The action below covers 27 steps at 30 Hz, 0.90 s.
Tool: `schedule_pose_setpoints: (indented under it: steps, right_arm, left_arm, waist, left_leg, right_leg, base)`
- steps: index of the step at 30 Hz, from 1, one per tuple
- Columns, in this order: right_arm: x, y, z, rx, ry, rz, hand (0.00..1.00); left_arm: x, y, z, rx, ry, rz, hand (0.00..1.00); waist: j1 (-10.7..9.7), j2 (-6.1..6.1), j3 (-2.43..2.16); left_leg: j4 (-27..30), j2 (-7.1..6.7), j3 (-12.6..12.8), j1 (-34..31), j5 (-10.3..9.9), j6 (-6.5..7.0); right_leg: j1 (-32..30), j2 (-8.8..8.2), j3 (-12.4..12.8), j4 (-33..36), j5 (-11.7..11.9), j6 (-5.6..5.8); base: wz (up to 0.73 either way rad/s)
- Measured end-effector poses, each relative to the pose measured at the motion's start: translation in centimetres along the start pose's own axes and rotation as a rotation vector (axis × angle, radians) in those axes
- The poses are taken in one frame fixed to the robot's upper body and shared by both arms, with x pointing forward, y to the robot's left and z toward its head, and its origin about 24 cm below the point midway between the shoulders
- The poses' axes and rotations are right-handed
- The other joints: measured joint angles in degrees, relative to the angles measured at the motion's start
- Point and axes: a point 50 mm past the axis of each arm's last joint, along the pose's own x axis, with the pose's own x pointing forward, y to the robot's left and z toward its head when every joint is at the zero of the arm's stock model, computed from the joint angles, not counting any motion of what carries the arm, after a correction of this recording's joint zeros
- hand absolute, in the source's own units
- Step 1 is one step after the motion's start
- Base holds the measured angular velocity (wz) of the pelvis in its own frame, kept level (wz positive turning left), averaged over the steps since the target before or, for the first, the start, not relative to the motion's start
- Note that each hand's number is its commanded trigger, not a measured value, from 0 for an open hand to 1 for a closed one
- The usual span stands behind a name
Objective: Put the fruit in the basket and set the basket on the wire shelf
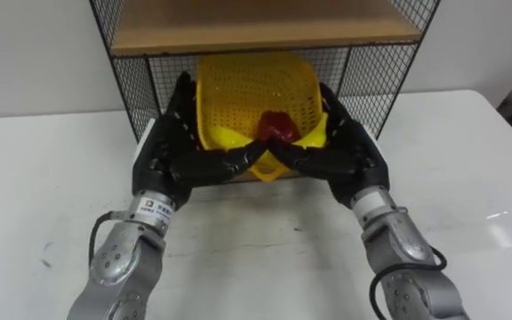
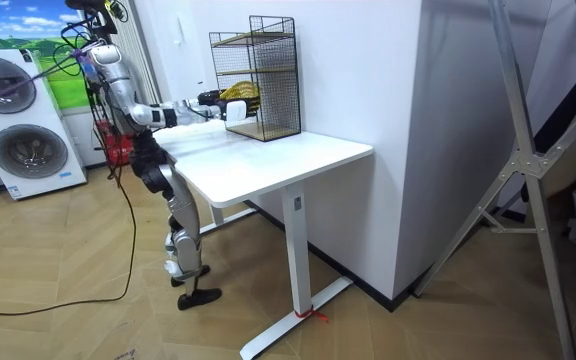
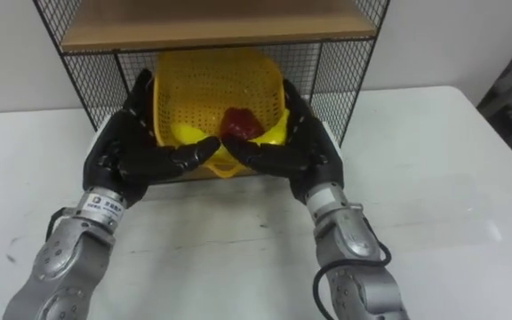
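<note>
A yellow perforated basket (image 1: 256, 84) sits tilted in the lower compartment of the black wire shelf (image 1: 127, 80), under its wooden board (image 1: 265, 27). Inside lie a red fruit (image 1: 276, 124) and a yellow fruit (image 1: 225, 135). My left hand (image 1: 172, 156) presses flat on the basket's left side and my right hand (image 1: 349, 151) on its right side. Their fingers reach straight into the shelf, and both thumbs meet along the basket's front edge. In the room view I stand at the table's long side with both arms stretched to the shelf (image 2: 268, 75).
The shelf stands at the back of a white table (image 1: 52, 178), against the wall. Wire mesh walls close in both sides of the compartment. A washing machine (image 2: 28, 130) stands behind me at the room view's left.
</note>
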Motion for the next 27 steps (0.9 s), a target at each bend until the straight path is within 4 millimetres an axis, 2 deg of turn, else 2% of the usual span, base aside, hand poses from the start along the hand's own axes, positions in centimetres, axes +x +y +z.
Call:
schedule_pose_setpoints:
  steps: [5, 7, 14, 21, 27]
  right_arm:
    - [1.7, 0.5, 1.2, -0.006, -0.017, -0.008, 0.00]
    - [2.7, 0.6, 1.6, -0.015, -0.015, -0.026, 0.00]
    - [3.7, 0.4, 1.8, -0.023, 0.020, -0.076, 0.00]
    - [5.4, -0.1, 1.8, -0.021, 0.077, -0.159, 0.00]
    - [6.7, 0.5, 2.4, -0.020, 0.104, -0.158, 0.00]
  left_arm:
    - [1.8, 0.6, -1.4, 0.003, 0.091, 0.029, 0.00]
    - [2.7, 0.6, -1.4, 0.007, 0.108, 0.034, 0.00]
    - [3.9, 0.5, -1.6, 0.010, 0.150, 0.045, 0.00]
    - [5.0, 0.1, -3.2, -0.006, 0.253, 0.079, 0.00]
    - [6.4, 0.5, -2.7, -0.026, 0.275, 0.142, 0.00]
  waist:
    - [-0.04, -0.02, 0.03]
    - [-0.12, -0.37, 0.26]
    - [-0.16, -0.49, 0.33]
    - [-0.55, -0.44, 0.33]
    - [-1.25, -0.39, 0.35]
  left_leg:
    - [-0.42, 0.46, 0.17, 0.30, 0.23, -0.37]
    - [-0.66, 0.70, 0.09, 0.68, 0.39, -0.61]
    - [-1.51, 1.18, 0.38, 0.87, 0.63, -0.96]
    - [-2.61, 1.32, 0.72, 1.44, 1.37, -1.12]
    - [-3.01, 1.44, 0.75, 1.59, 1.60, -1.19]
  right_leg:
    - [0.25, 0.29, -0.06, -1.16, 0.51, -0.38]
    - [0.90, 0.58, -0.16, -2.09, 0.95, -0.60]
    - [1.75, 1.22, 0.02, -3.82, 1.81, -0.86]
    - [2.26, 1.57, 0.72, -5.19, 2.91, -1.04]
    - [2.69, 1.87, 1.00, -6.20, 3.57, -1.10]
  base:
    - [-0.02]
    - [0.00]
    - [-0.02]
    - [-0.02]
    - [-0.02]
